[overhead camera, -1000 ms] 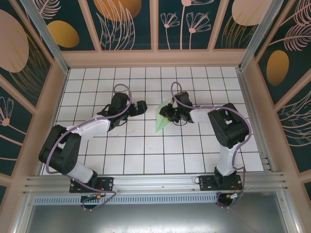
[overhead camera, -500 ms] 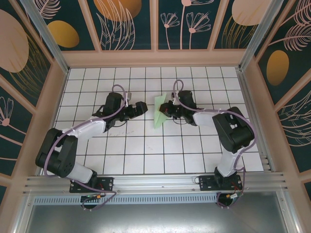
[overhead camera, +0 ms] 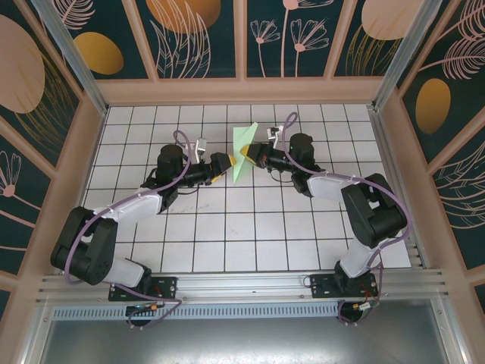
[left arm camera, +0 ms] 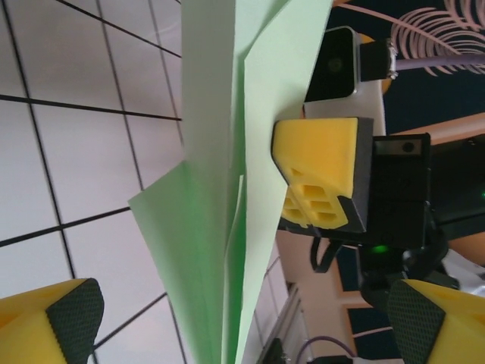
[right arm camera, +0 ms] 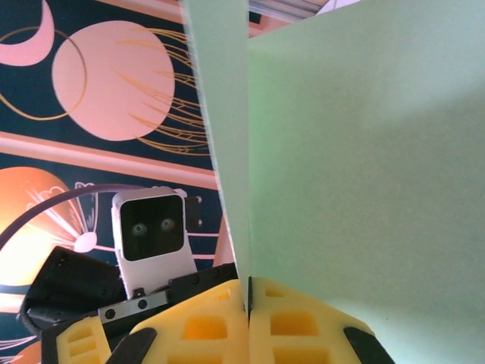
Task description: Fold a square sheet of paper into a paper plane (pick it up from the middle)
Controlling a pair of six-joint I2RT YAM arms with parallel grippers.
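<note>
Two robot arms reach from the near edge over a white table [overhead camera: 227, 243] ruled with dark grid lines. Their forearms angle inward, so the grippers face each other near the middle.

The right gripper [overhead camera: 251, 154] has its yellow, hollow-celled plastic fingers pressed together, pinching the paper [overhead camera: 242, 142] by one edge. In its own wrist view, the fingers [right arm camera: 292, 322] close on the sheet's lower edge.

The paper is thin, smooth and pale mint green, folded into overlapping layers with sharp creases. It is held upright above the table and narrows to a point.

The left gripper [overhead camera: 220, 167] is spread wide just beside the paper. Its black textured pads [left arm camera: 72, 307] stand apart from the sheet.
</note>
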